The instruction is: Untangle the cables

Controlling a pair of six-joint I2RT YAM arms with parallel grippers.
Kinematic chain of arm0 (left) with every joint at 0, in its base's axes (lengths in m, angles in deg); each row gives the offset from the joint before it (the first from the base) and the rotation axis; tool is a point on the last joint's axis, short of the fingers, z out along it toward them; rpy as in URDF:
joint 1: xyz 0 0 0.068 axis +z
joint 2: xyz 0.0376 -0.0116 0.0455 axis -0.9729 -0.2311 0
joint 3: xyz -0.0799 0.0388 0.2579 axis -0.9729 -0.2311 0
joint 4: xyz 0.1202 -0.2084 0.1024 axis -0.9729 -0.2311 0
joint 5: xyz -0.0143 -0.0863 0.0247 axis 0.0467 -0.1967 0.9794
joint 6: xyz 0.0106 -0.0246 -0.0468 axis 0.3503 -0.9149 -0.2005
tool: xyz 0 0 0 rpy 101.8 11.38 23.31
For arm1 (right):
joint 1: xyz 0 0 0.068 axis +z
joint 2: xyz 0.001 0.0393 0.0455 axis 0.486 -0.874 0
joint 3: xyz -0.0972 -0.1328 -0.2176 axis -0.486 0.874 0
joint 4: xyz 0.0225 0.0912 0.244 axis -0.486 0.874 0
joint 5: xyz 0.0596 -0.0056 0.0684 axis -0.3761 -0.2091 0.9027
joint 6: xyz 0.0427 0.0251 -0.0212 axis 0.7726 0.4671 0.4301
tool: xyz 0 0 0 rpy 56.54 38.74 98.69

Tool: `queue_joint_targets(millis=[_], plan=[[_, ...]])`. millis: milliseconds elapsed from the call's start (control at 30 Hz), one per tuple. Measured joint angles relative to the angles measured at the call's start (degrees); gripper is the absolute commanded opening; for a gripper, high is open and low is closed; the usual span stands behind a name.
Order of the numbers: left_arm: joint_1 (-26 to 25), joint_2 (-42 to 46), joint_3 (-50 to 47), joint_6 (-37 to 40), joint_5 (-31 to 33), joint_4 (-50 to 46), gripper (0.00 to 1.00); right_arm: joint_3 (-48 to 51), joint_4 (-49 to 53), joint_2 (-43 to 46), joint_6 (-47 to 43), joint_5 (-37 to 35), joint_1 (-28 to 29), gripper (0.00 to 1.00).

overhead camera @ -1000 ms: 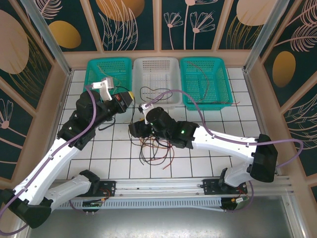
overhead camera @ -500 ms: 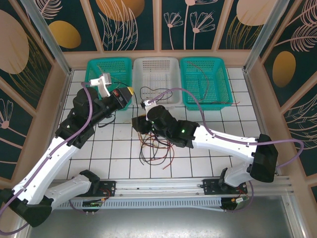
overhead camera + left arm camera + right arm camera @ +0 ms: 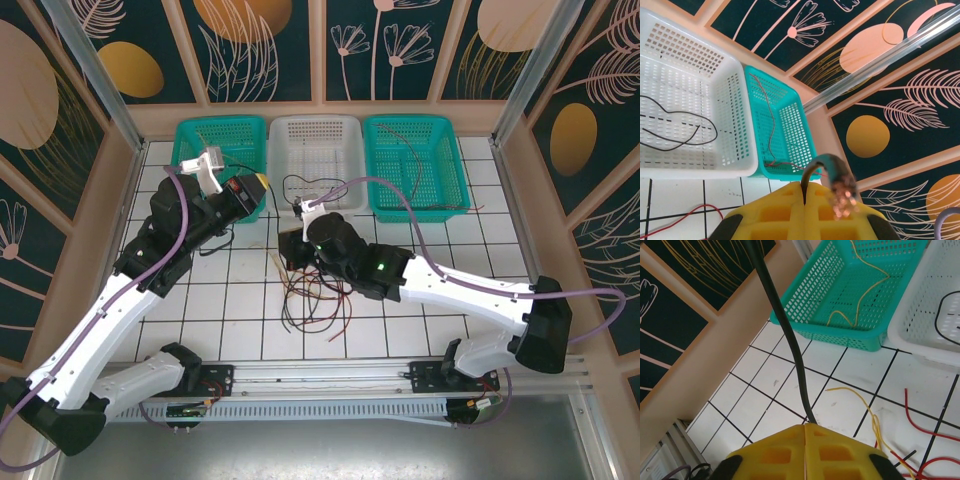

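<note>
A tangle of red, black and yellow cables (image 3: 312,300) lies on the tiled floor in front of the arms. My left gripper (image 3: 254,188) hovers by the left teal basket. In the left wrist view its yellow jaws (image 3: 805,188) are shut on a black cable end (image 3: 811,176) that curls up into bare copper strands (image 3: 842,196). My right gripper (image 3: 285,250) sits high above the tangle. Its jaws (image 3: 805,426) are shut on a black cable (image 3: 790,340) that rises from them toward the top of that view. A yellow cable (image 3: 867,405) and a red cable (image 3: 920,422) lie beside it.
Three baskets line the back wall: a left teal basket (image 3: 190,135) holding a yellow wire, a white basket (image 3: 340,130) holding a black wire, and a right teal basket (image 3: 455,165) holding red wire. Walls enclose the tiled floor on three sides.
The right gripper's jaws have closed onto the black cable and it has shifted slightly right. The left gripper stayed shut and moved a little toward the baskets.
</note>
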Motion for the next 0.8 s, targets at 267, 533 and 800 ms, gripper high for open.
queue_joint_targets(millis=[267,533,800], plan=[[0.09,-0.02,-0.09,-1.14,-1.77,0.74,0.00,-0.02,-0.83,-0.44,0.33,0.44,-3.56,0.46],[0.11,-0.07,-1.46,-2.47,-3.50,2.69,0.00,-0.59,-3.19,-2.56,0.02,3.21,-5.57,0.18],[0.48,-0.52,-2.29,-2.73,-3.80,4.04,0.00,-0.79,-3.85,-2.67,-0.81,4.20,-5.57,0.00]])
